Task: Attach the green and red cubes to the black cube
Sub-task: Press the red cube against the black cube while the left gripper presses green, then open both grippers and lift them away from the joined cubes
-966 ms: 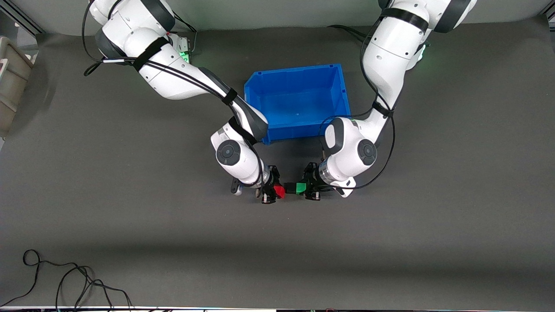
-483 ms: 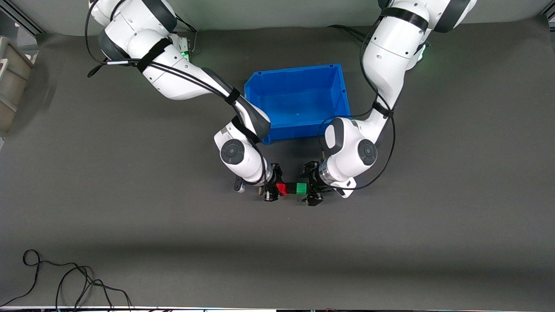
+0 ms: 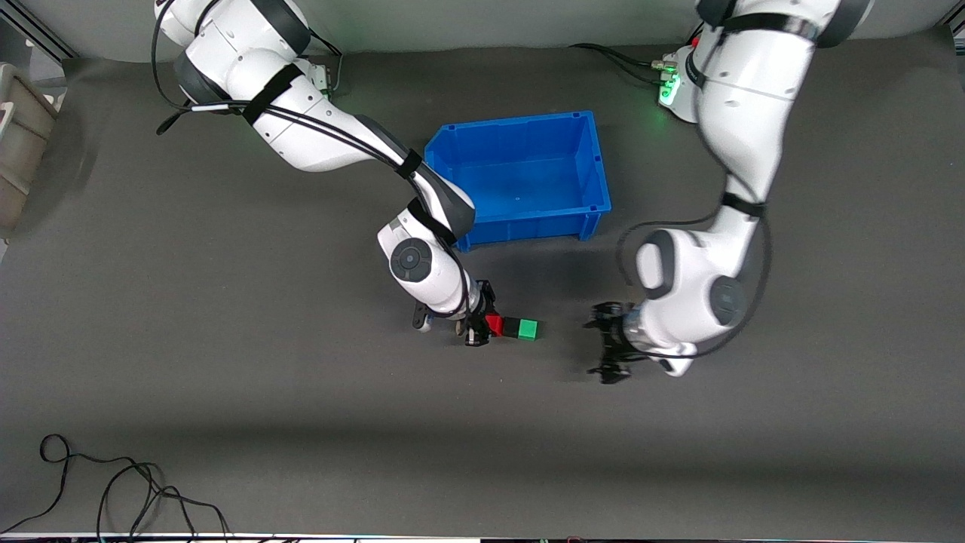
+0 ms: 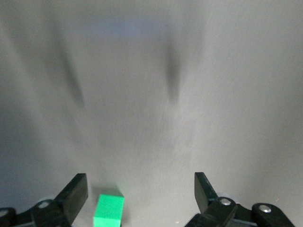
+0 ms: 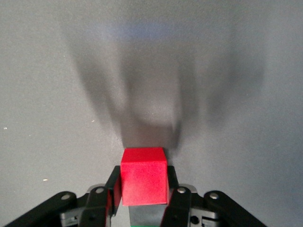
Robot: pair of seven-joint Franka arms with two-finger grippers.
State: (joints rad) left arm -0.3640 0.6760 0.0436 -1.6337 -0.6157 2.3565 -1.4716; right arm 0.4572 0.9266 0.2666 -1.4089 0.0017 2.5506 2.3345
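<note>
The grey table [image 3: 226, 392] carries a blue bin [image 3: 595, 173] standing at its middle, farther from the front camera than the cubes. A beige container [image 3: 19, 143] sits at the table edge by the right arm's end, and a black cable [image 3: 113, 483] lies coiled near the front camera. The right gripper [image 3: 476, 326] is just nearer the camera than the bin, its fingers [image 5: 110, 198] clamped on the red cube [image 3: 494, 325]. The black cube [image 3: 510, 326] touches the red cube on one side and the green cube [image 3: 528, 329] on the other, the three forming a row. The left gripper [image 3: 609, 348] is over the table toward the left arm's end, apart from the row, its jaws spread wide and holding nothing.
</note>
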